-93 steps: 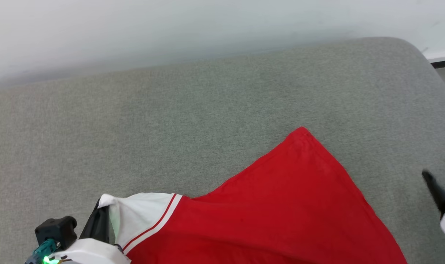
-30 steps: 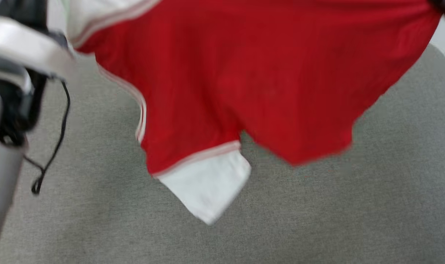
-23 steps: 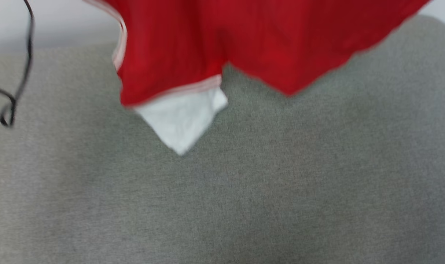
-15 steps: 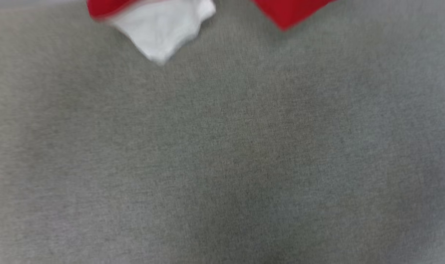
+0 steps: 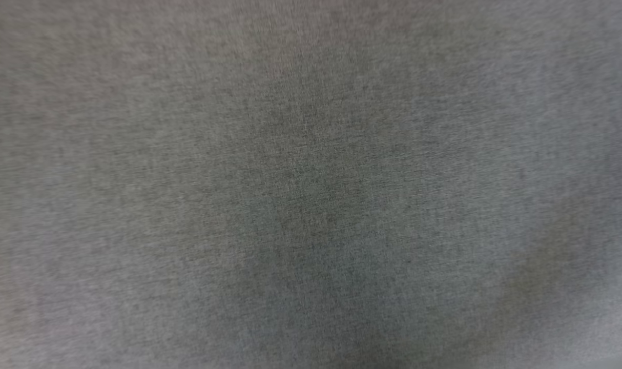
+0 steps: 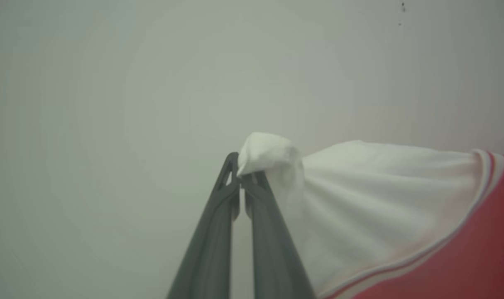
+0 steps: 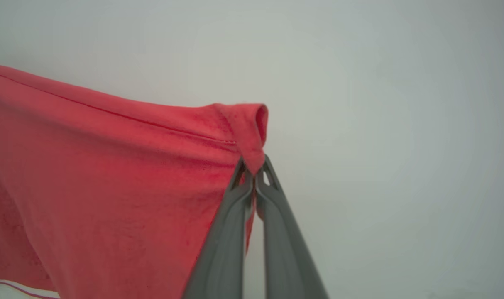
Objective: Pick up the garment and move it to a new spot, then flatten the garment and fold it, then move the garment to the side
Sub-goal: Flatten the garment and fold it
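The garment (image 7: 102,174) hangs in the air between the two claws, in front of a pale background (image 6: 111,91). The left claw (image 6: 241,177) is pressed together on a bunched tip of the white sleeve (image 6: 360,195), which fans toward the lower right of the left wrist view, out to the striped trim (image 6: 480,182). The right claw (image 7: 254,169) pinches a rolled corner of the red hem (image 7: 252,124) at the middle of the right wrist view, the cloth falling away to the left. The head view looks down on a blurred grey fabric surface (image 5: 311,184). The step in hand appears to be the carry to a new spot. Doing it well likely means firm pinches, claws level and well apart so the cloth is taut, and lowering the free edge first so it lands flat rather than bunched.
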